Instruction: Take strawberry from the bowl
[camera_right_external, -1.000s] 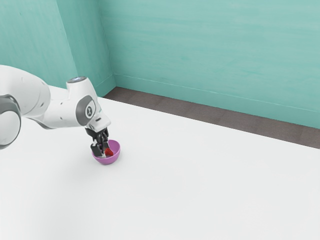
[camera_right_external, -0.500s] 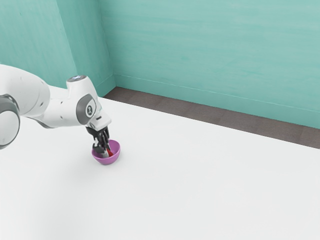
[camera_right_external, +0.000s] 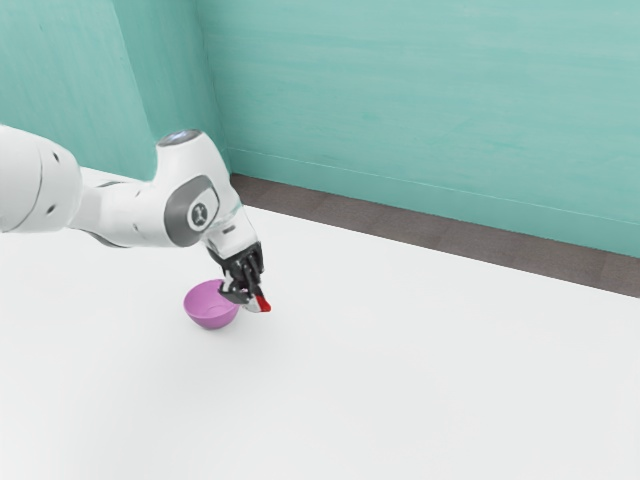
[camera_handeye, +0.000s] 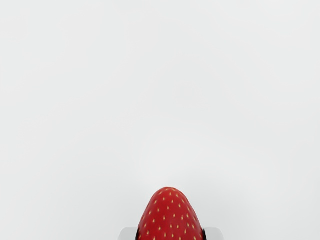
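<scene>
The claw (camera_right_external: 256, 302) is gripping the strawberry (camera_handeye: 170, 215) between its fingers and holding it outside the bowl (camera_right_external: 208, 320), toward the exterior view's right, so the taking is looking done, with only a set-down perhaps remaining.

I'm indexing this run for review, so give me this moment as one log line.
jaws: closed on red, yellow-seeded strawberry | strawberry: outside round purple bowl | bowl: upright on white table
</scene>
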